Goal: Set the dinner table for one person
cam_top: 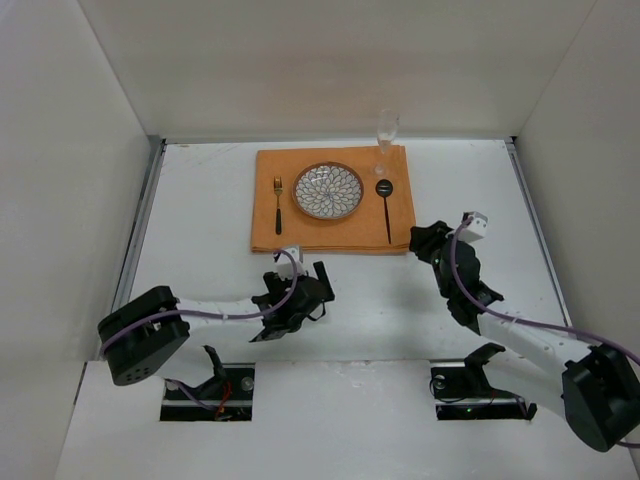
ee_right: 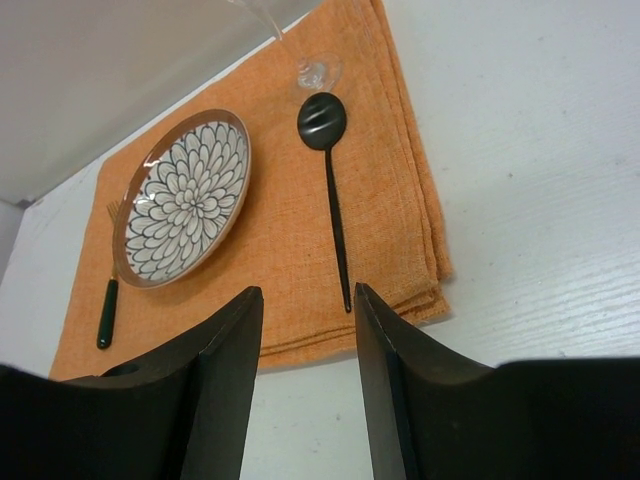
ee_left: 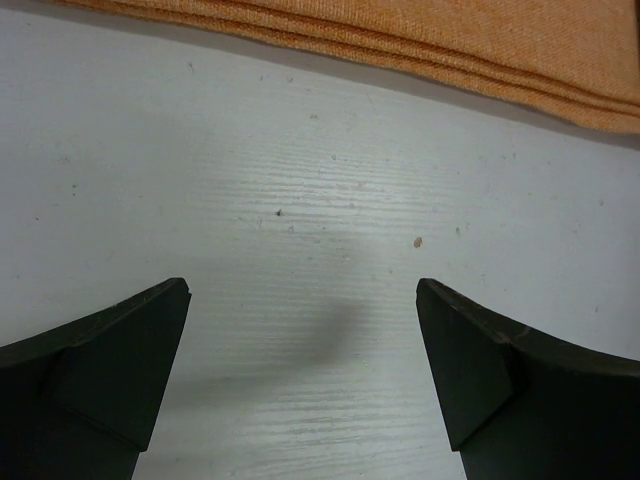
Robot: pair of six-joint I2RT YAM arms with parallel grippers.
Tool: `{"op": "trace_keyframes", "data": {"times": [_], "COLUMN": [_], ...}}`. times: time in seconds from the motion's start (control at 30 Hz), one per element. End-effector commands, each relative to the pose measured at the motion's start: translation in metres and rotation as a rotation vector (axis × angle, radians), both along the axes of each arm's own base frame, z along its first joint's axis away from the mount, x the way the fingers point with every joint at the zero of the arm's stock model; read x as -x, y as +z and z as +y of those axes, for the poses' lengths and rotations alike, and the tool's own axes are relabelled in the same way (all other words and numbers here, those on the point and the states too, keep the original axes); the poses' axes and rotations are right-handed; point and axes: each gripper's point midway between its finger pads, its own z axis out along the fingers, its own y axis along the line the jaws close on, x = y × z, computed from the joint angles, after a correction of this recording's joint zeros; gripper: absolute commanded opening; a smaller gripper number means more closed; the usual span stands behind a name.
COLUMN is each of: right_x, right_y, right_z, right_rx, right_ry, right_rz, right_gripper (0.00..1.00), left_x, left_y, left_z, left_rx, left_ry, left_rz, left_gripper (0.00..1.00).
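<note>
An orange folded cloth mat [cam_top: 300, 232] lies at the back middle of the white dinner table [cam_top: 200, 200]. On it sit a patterned plate [cam_top: 328, 190], a fork [cam_top: 278, 203] with a dark handle on its left, a black spoon [cam_top: 385, 205] on its right, and a clear stemmed glass [cam_top: 386, 140] at its back right corner. My left gripper [cam_top: 322, 275] is open and empty over bare table just in front of the mat [ee_left: 450, 45]. My right gripper [cam_top: 422, 238] is open and empty next to the mat's front right corner [ee_right: 300, 260]; the plate [ee_right: 182, 197], spoon [ee_right: 328, 180] and fork [ee_right: 106, 300] show there.
Thin metal rails [cam_top: 140, 225] run along the table's side edges. White walls enclose the back and sides. Two cut-outs with cables [cam_top: 208, 392] lie at the near edge by the arm bases.
</note>
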Motion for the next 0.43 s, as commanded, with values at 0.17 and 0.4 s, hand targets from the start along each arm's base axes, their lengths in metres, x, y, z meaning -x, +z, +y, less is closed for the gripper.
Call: {"op": "trace_keyframes", "data": {"times": [0.17,0.4], "right_x": [-0.006,-0.007], "right_y": [0.026,0.026], "right_z": [0.002,0.002], "right_rx": [-0.025,-0.023], "right_ry": [0.001,0.0], "right_rz": [-0.075,-0.074], "right_gripper": [0.48,0.47], "left_x": [-0.005,-0.008], "left_y": [0.021,0.024], "left_z": [0.011,0.016], "left_rx": [0.063,0.04], "left_ry": [0.073,0.088], "left_rz": [-0.094,-0.113], "left_gripper": [1.0,1.0]}}
